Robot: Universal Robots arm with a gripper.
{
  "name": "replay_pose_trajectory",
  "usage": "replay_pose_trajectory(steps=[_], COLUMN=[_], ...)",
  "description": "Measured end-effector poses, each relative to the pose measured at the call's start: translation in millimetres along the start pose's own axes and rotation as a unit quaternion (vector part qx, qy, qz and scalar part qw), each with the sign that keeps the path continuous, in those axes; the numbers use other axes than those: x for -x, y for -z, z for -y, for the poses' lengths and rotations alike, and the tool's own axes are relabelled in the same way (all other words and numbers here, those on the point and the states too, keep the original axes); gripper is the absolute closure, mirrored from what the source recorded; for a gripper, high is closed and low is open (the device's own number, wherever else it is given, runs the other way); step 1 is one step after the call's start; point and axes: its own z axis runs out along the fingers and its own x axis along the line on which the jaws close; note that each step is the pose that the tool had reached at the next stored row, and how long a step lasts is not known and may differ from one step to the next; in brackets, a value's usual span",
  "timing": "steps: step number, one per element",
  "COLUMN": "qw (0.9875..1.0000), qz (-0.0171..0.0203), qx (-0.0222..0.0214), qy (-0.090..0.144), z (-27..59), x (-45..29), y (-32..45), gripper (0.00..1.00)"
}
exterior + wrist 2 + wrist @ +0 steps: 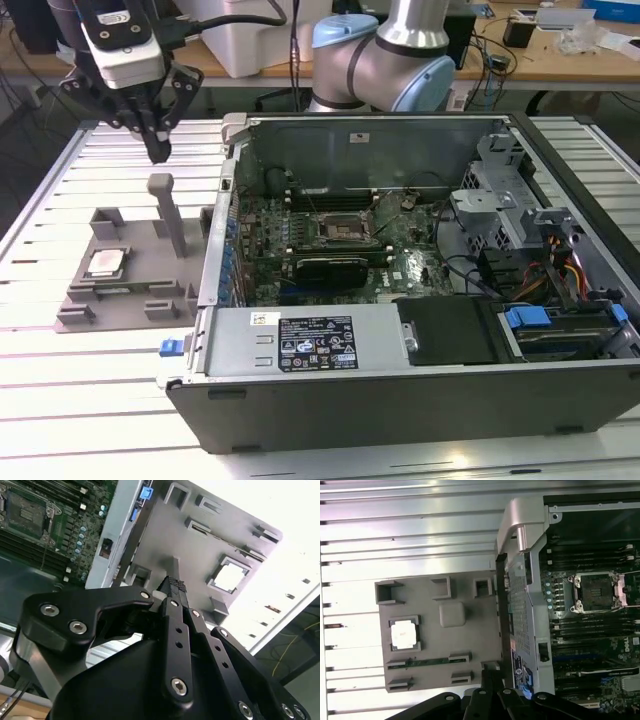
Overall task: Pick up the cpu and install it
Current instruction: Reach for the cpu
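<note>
Nearest in the exterior view is the slatted aluminium bench [80, 400], and on it lies an open black-and-grey steel computer case [400, 400]. A silver power-supply box [300, 340] with a printed label sits along the case's near wall.

Just beside the case, toward the exterior view's left, a flat grey plastic tray [150, 265] with moulded pockets rests on the bench. The cpu [105, 262], a small square chip with a silvery metal top, lies flat in a square pocket of that tray, on the side away from the case. Both wrist views show it there too [229, 577] [403, 633]. A grey upright post [165, 210] stands on the tray between the cpu and the case.

Inside the case, the green motherboard carries a black square socket frame [340, 228], which has no chip in it in the first wrist view [595, 592].

Farther back and higher, the black hand [158, 148] hangs in the air over the tray's far part, above the post. It touches nothing and is well apart from the cpu. Its fingers are pressed together at the tips and pinch nothing, as the second wrist view [172, 586] also shows.

Behind the case rises the silver and light-blue robot arm [400, 50].
</note>
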Motion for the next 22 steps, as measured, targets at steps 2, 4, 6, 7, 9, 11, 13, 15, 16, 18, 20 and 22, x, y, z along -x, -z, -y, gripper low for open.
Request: replay_pose_trajectory(steps=[2,4,6,7,9,11,13,15,16,18,20,22], qw=[1.0000,1.0000,1.0000,1.0000,1.0000,1.0000,1.0000,1.0000,1.0000,1.0000,1.0000,1.0000], qz=[0.0000,0.0000,0.0000,0.0000,0.0001,0.0001,0.0001,0.0001,0.0001,0.0002,0.0002,0.0002], qx=[0.0000,0.0000,0.0000,0.0000,0.0000,0.0000,0.0000,0.0000,0.0000,0.0000,0.0000,0.0000], qy=[0.000,0.000,0.000,0.000,0.000,0.000,0.000,0.000,0.000,0.000,0.000,0.000], z=[0.2,0.4,0.7,1.0,1.8,2.7,3.8,4.7,5.2,6.2,6.9,7.9], x=[-3.3,-6.9,-11.8,-15.0,-24.8,-37.8,-52.7,-64.9,-71.8,-84.9,-93.7,-107.6], y=[0.1,0.2,0.3,0.3,0.6,1.0,1.4,1.7,1.9,2.2,2.5,2.8], gripper=[0.89,0.89,0.89,0.89,0.89,0.89,0.89,0.89,0.89,0.89,0.89,0.89])
